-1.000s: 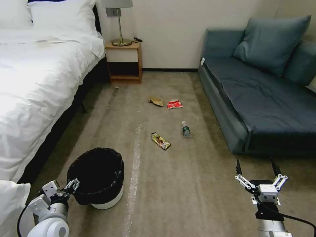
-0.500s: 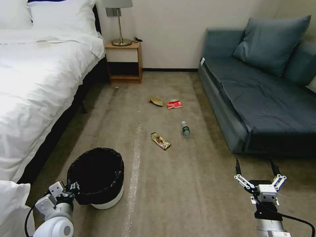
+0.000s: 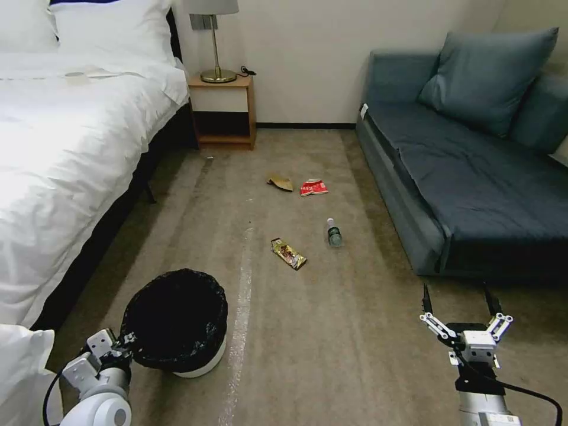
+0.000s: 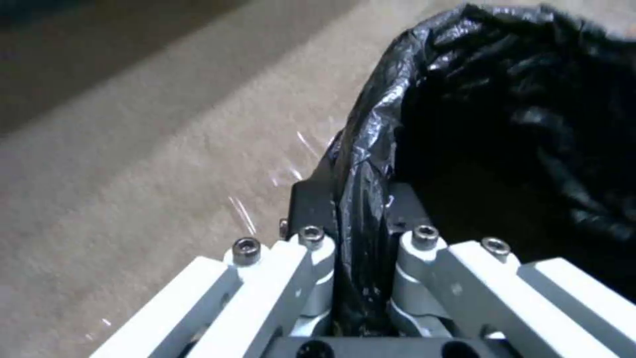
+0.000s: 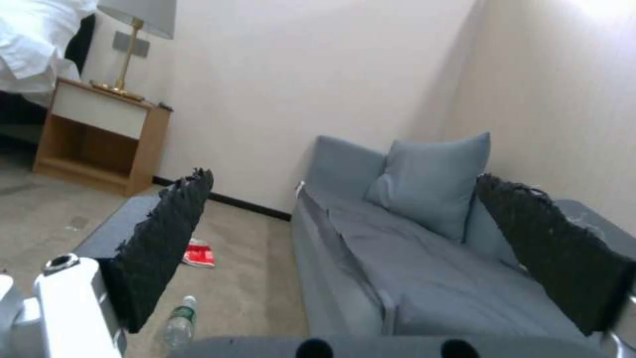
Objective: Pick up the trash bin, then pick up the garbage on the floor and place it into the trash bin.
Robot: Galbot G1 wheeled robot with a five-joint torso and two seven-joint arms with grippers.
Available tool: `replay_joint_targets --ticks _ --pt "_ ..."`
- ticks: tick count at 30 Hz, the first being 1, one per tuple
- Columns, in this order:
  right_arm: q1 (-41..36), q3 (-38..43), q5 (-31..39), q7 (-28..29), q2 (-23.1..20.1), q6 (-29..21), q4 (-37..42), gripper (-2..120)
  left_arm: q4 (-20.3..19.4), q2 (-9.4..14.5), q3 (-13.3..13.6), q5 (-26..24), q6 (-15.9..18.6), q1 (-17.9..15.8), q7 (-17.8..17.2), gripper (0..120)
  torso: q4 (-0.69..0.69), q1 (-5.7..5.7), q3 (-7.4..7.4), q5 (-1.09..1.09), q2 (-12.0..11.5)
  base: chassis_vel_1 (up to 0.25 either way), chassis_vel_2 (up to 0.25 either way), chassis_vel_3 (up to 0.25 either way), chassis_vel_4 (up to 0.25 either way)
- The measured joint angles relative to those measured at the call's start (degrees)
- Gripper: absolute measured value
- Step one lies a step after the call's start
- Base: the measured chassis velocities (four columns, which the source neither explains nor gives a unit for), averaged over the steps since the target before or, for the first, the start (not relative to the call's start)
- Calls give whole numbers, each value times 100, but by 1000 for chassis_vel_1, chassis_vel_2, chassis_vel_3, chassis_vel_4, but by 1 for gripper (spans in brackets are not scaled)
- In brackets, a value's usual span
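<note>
The trash bin (image 3: 177, 322), white with a black bag liner, stands on the carpet at my near left. My left gripper (image 3: 121, 343) is shut on its rim. The left wrist view shows the liner-covered rim (image 4: 361, 164) pinched between both fingers of the left gripper (image 4: 355, 199). The garbage lies ahead on the floor: a gold-brown wrapper (image 3: 289, 254), a clear bottle (image 3: 334, 232), a red-and-white packet (image 3: 313, 187) and a tan cardboard scrap (image 3: 280, 182). My right gripper (image 3: 458, 302) hangs open over bare carpet at the near right. Beyond the right gripper (image 5: 345, 209) lie the bottle (image 5: 179, 323) and packet (image 5: 198, 254).
A white bed (image 3: 65, 148) runs along the left. A blue sofa (image 3: 467, 177) lines the right. A wooden nightstand (image 3: 225, 112) with a lamp stands at the back wall. Open carpet lies between bed and sofa.
My left gripper has closed on the bin's rim, and the bin has shifted slightly with it. The right arm has barely moved.
</note>
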Motion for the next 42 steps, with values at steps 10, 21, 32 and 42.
replay_joint_targets --ticks 10,21,32,42 --pt "130 -154 56 366 41 -187 -127 100 -1026 40 -242 983 -530 540 419 6 1 0 0 3 0 0 0 0 0" --pt "244 -78 265 426 -44 -136 -252 100 -1536 -4 -181 1651 -898 786 855 6 0 0 0 0 0 0 0 0 0" --pt "360 -3 279 197 -73 235 -330 100 -1704 -7 -215 1758 -948 836 855 6 0 0 0 1 0 0 0 0 0" --pt "357 22 343 4 -90 367 -383 100 -1680 -48 -201 1776 -992 826 857 6 0 0 0 1 0 0 0 0 0"
